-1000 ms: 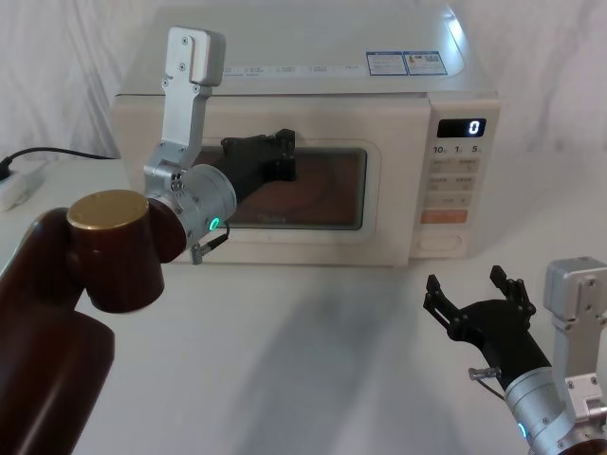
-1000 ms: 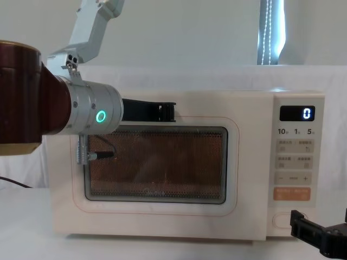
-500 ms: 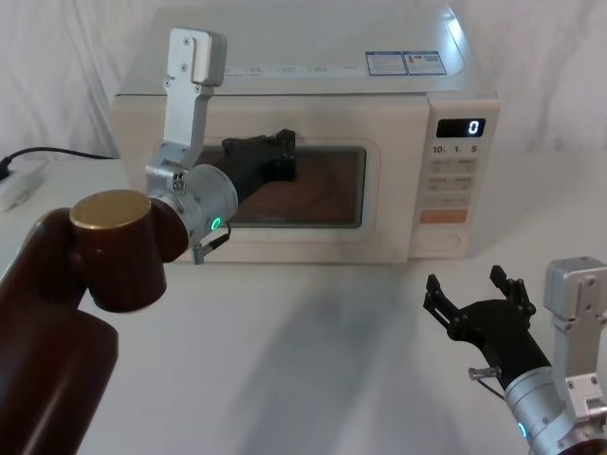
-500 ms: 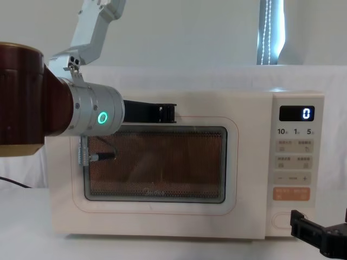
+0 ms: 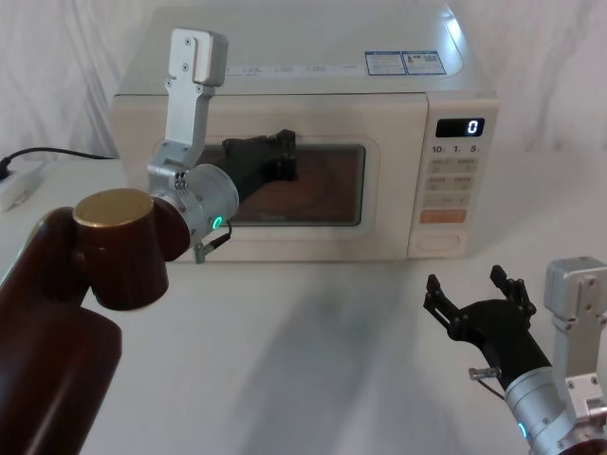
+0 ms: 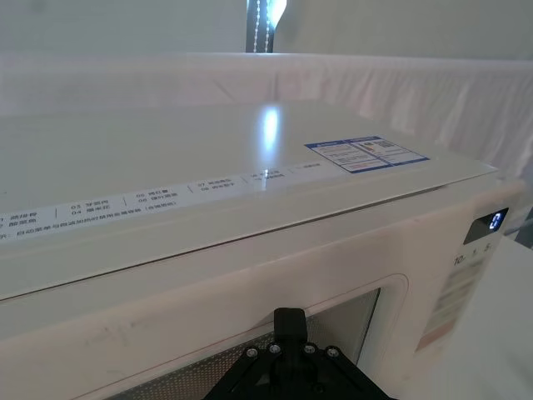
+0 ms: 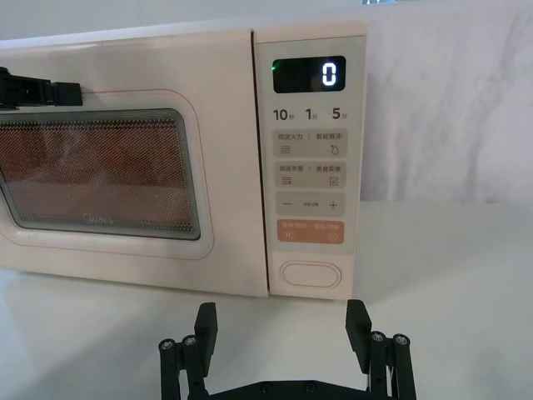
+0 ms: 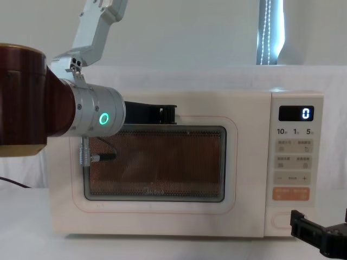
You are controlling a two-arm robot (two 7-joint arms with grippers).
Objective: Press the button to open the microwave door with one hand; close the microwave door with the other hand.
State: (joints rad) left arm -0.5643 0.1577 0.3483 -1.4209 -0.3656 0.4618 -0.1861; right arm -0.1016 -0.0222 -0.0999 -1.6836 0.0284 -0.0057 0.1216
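Observation:
The microwave door (image 5: 327, 190) stands flush with the cream oven body, its dark window (image 8: 162, 162) facing me. My left gripper (image 5: 287, 156) is shut and empty, its tips up against the door's upper edge above the window (image 8: 168, 114). The button (image 5: 438, 242) is the plain pill-shaped key at the bottom of the keypad panel, below the orange key (image 7: 311, 274). My right gripper (image 5: 467, 281) hovers open over the table in front of that panel, well short of the button (image 7: 282, 308).
The display (image 5: 461, 127) reads 0. A black cable and a white power strip (image 5: 17, 185) lie at the left on the white table (image 5: 313, 332). White cloth hangs behind the oven.
My left wrist has crept slightly to the right along the door. The right gripper has not moved, but the door has swung slightly inward.

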